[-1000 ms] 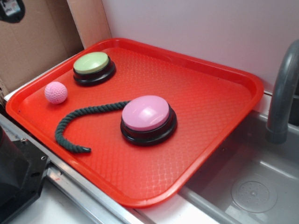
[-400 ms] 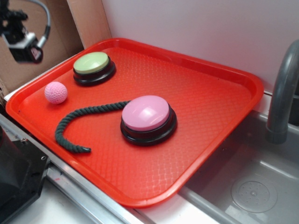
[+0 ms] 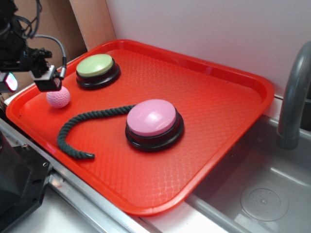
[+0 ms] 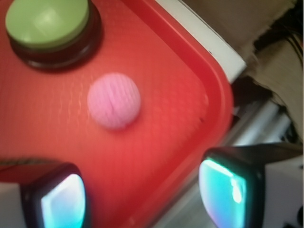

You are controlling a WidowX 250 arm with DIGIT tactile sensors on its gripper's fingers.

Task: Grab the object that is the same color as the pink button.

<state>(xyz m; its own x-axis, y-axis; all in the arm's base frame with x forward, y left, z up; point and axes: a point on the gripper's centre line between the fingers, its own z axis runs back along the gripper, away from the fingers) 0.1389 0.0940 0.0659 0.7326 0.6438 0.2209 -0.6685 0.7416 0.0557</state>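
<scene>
The small pink golf ball [image 3: 59,97] lies on the red tray [image 3: 214,92] near its left corner; in the wrist view the ball [image 4: 114,101] sits ahead of the jaws. The large pink button [image 3: 151,118] on a black base stands mid-tray. My gripper [image 3: 22,65] hangs above the tray's left edge, just left of and above the ball, partly cut off by the frame. In the wrist view the gripper [image 4: 142,194] is open and empty, its two pads wide apart, with the ball beyond them.
A pale green-topped button [image 3: 97,68] stands behind the ball, also in the wrist view [image 4: 50,26]. A dark green rope [image 3: 82,126] curves between ball and pink button. A grey sink [image 3: 262,194] and faucet [image 3: 294,97] are at right. Cardboard [image 3: 43,24] stands behind.
My gripper has come down and to the right from the top left corner toward the ball. Nothing on the tray has moved.
</scene>
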